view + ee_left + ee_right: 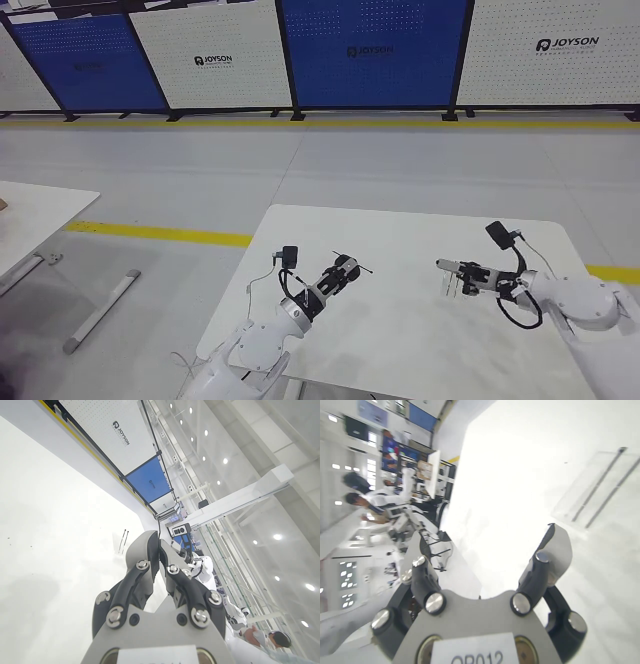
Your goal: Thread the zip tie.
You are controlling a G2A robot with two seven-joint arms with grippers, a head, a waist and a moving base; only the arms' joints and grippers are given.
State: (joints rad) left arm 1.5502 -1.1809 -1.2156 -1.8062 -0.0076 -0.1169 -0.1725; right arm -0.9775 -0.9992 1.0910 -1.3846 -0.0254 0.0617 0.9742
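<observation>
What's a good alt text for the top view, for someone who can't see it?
Two robot arms are over a white table: the left gripper is shut on a thin black zip tie, and the right gripper is near two more zip ties lying on the table. Blue and white panels stand across the floor behind.

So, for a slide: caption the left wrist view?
Left gripper pinching a zip tie, two spare ties on the table.
</observation>
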